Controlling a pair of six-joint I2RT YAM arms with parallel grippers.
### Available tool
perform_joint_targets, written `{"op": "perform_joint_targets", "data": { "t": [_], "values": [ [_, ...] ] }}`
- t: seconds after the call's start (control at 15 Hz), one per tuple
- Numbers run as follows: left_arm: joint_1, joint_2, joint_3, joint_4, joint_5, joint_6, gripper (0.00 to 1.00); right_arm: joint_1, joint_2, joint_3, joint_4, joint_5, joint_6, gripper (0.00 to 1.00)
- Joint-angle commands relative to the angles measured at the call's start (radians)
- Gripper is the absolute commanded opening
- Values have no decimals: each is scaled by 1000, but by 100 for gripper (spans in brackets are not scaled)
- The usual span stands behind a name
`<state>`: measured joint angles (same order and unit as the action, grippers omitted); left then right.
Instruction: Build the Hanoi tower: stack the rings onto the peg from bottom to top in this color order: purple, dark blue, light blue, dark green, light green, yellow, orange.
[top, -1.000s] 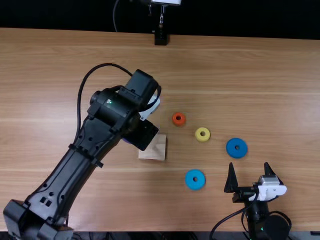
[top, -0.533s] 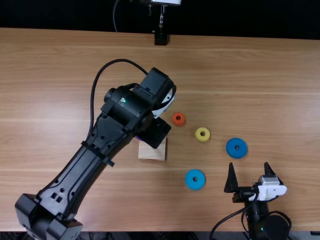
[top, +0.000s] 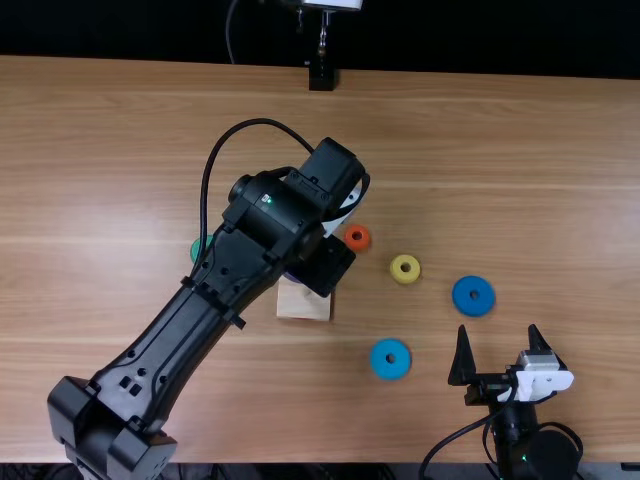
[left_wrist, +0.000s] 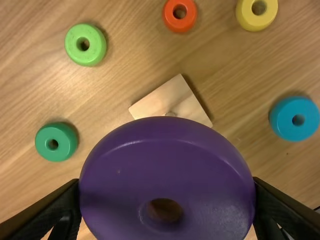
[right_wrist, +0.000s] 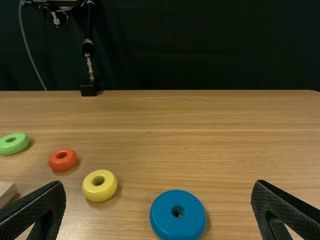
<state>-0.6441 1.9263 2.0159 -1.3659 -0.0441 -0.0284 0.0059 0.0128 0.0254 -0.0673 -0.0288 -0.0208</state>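
In the top view my left gripper (top: 326, 266), seen from above, hangs over the wooden base (top: 302, 304), with a sliver of the purple ring (top: 290, 277) beside it. The left wrist view has this left gripper (left_wrist: 167, 184) shut on the purple ring (left_wrist: 165, 142), in front of the base (left_wrist: 170, 97) and its peg (left_wrist: 170, 114). My right gripper (top: 498, 332) stands open near the table's front edge; in the right wrist view that right gripper (right_wrist: 158, 186) has its fingers wide apart. Loose on the table lie the dark blue ring (top: 485, 297) and light blue ring (top: 403, 362).
The orange ring (top: 365, 245) and yellow ring (top: 397, 275) lie right of the base. A dark green ring (left_wrist: 65, 145) and light green ring (left_wrist: 92, 54) lie on its other side. A black stand (top: 321, 78) is at the far edge.
The left arm has moved to the right in the top view, carrying the purple ring over the base, and the dark green ring has come out from under it. The right arm has kept still.
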Motion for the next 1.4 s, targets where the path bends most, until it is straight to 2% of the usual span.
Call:
{"op": "perform_joint_targets", "data": {
  "t": [0.0,0.6,0.67,0.8,0.87,0.93,1.13,1.33],
  "values": [
    [-15,23,27,-2,4,-7,0,-9,-13,-10,6,9,2,100],
    [-22,54,26,-2,5,-5,0,-9,-13,-10,6,9,2,100],
    [-22,63,26,0,5,-5,15,-9,-13,-10,6,9,2,100],
    [-20,63,24,0,7,-7,80,-9,-13,-10,6,9,2,100],
    [-19,63,24,0,9,-8,100,-9,-13,-10,6,9,2,100],
    [-15,65,24,-2,13,-10,100,-9,-13,-10,6,9,2,100],
    [-3,63,24,0,22,-56,100,-9,-13,-10,6,9,2,100],
    [20,56,70,13,20,-56,100,-9,-13,-10,6,9,2,100]
  ]
}}
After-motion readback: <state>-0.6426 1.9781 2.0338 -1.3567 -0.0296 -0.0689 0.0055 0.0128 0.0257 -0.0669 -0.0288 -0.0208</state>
